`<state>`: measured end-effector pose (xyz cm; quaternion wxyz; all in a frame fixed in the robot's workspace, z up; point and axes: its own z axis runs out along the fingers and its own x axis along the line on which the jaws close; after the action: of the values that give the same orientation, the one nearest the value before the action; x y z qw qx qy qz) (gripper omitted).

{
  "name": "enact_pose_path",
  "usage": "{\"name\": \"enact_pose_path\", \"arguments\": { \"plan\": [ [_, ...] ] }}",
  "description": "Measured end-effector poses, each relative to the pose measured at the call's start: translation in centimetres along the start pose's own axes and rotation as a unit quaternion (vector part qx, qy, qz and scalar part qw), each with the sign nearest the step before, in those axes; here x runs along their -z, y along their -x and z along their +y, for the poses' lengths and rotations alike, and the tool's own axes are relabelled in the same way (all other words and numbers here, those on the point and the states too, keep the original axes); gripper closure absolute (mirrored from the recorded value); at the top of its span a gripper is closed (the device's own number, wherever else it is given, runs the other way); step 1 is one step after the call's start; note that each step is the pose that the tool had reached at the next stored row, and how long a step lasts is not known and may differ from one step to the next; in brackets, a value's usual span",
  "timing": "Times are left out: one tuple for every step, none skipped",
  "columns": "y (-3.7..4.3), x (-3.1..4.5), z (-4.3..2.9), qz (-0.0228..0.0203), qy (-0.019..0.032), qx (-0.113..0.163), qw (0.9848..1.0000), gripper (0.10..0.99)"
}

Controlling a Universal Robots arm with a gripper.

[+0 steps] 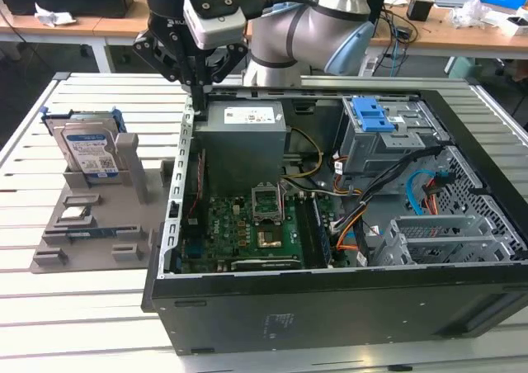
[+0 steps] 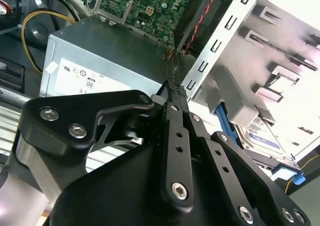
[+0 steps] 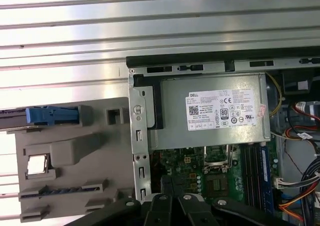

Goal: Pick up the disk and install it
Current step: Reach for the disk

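The disk [image 1: 87, 146] stands upright in a slot of the grey holder [image 1: 132, 175], at the exterior view's left, outside the computer case. It is silver with a blue-and-white label and a blue frame. The second wrist view shows its label [image 2: 261, 134], and the first wrist view shows its blue edge [image 3: 52, 115]. My gripper [image 1: 198, 101] hangs over the case's back left corner, above the side wall and to the right of the disk. Its fingers [image 2: 173, 93] are shut together with nothing between them.
The open computer case [image 1: 330, 307] holds a grey power-supply box [image 1: 245, 121], a green motherboard [image 1: 247, 224], a drive cage with a blue latch [image 1: 375, 117] and loose cables [image 1: 363, 216]. Small parts lie in the holder's flat tray [image 1: 82, 224] on the slatted table [image 1: 74, 307].
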<state>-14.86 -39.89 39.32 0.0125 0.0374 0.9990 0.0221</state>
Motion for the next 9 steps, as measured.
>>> {"name": "enact_pose_path", "arguments": {
  "plan": [
    [-0.18, 0.01, -0.01, 0.0, -0.0001, 0.0, 1.0, 0.98],
    [-0.68, 0.02, -0.05, 0.0, 0.0, 0.0, 1.0, 0.98],
    [-1.1, 0.03, -0.08, 0.0, 0.0, 0.0, 1.0, 0.98],
    [-1.27, 0.04, -0.09, 0.0, 0.0, 0.0, 1.0, 0.98],
    [-1.41, 0.04, -0.1, 0.0, 0.0, 0.0, 1.0, 0.98],
    [-1.56, 0.05, -0.11, 0.0, 0.0, 0.0, 1.0, 0.98],
    [-1.75, 0.05, -0.13, 0.0, 0.0, 0.0, 1.0, 0.98],
    [-2.12, 0.06, -0.16, 0.0, 0.0, 0.0, 1.0, 0.98],
    [-2.32, 0.07, -0.17, 0.0, 0.0, 0.0, 1.0, 0.98]
  ]
}}
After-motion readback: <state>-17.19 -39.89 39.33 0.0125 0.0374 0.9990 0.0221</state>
